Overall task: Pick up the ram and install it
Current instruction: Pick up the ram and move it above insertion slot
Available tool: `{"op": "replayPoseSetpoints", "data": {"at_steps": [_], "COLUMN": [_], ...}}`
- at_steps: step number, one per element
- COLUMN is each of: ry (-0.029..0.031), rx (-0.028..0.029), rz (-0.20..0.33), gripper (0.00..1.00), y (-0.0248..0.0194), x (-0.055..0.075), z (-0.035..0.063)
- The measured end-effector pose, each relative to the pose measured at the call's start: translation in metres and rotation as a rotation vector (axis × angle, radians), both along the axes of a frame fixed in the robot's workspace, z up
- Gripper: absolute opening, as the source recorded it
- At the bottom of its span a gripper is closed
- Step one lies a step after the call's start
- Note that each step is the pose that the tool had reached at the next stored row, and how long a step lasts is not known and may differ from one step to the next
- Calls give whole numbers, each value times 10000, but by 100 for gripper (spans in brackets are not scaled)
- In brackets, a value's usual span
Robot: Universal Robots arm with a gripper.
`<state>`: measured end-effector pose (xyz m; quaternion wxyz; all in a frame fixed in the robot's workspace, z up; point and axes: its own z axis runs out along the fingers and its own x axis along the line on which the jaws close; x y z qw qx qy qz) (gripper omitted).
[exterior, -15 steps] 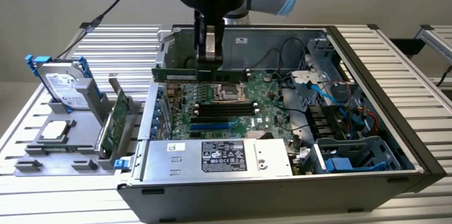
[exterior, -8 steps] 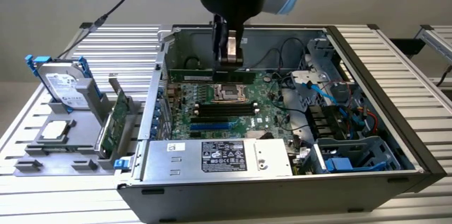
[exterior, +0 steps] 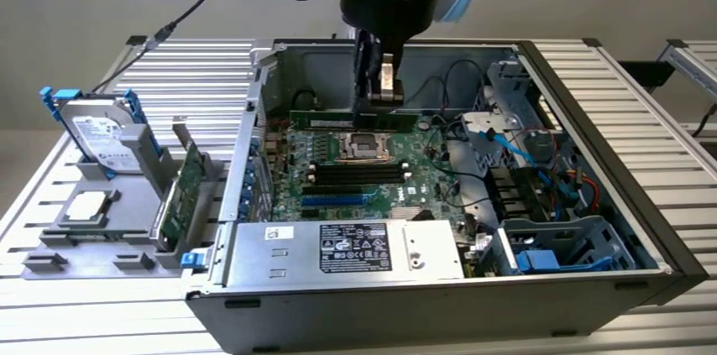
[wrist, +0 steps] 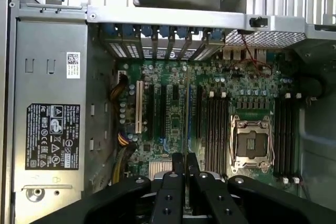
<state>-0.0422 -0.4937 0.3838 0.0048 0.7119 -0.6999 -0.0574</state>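
exterior view: the gripper (exterior: 381, 105) pinches the ram (exterior: 325, 119) at its middle, holding the strip level in the air just beside the socket (exterior: 364, 147), so pick-up looks done and the install is in hand. wrist view: the fingers (wrist: 172, 182) stand close together near the socket (wrist: 251, 142). seating, i judge, calls for lining the strip up along an empty slot (wrist: 215, 129) next to the socket.

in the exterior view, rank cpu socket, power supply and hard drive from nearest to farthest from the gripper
1. CPU socket, on the motherboard, right by the gripper, which grips the ram.
2. Power supply, at the case's near end.
3. Hard drive, outside the case, at the exterior view's left.
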Motion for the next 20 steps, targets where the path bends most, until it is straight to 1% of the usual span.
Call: {"op": "replayPoseSetpoints", "data": {"at_steps": [10,16,18,20], "ry": [0,0,1,1], "rx": [-1,-4,-29,-79], "rz": [61,140,188,243], "gripper": [13,13,13,13], "y": [212,344,381,413], "x": [135,171,172,172], "z": [-181,-291,-327,-360]}}
